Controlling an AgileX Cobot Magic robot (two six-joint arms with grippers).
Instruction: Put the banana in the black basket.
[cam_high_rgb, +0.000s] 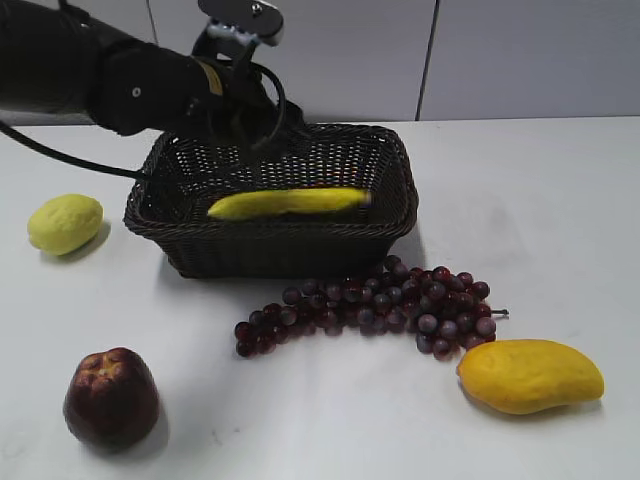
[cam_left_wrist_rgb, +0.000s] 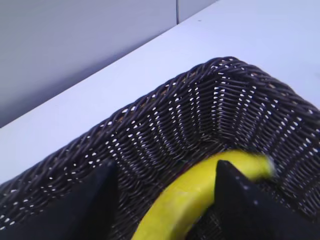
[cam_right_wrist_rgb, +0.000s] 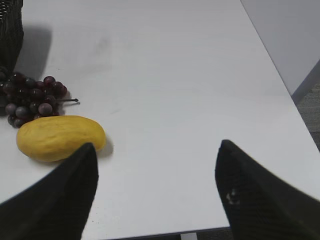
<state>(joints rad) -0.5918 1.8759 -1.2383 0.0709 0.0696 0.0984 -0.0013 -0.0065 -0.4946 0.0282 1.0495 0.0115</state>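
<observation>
the banana (cam_high_rgb: 288, 203) lies inside the black basket (cam_high_rgb: 280, 250) near the worktop's far edge, long axis left to right. your left pincer (cam_left_wrist_rgb: 165, 200), nearer, spread open, straddles it from above; right pincer (cam_right_wrist_rgb: 155, 195) open, idle.

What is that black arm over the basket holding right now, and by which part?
Nothing, as far as shows. The left gripper stands open above the banana, which looks blurred inside the black basket. The right gripper is open and empty too.
</observation>
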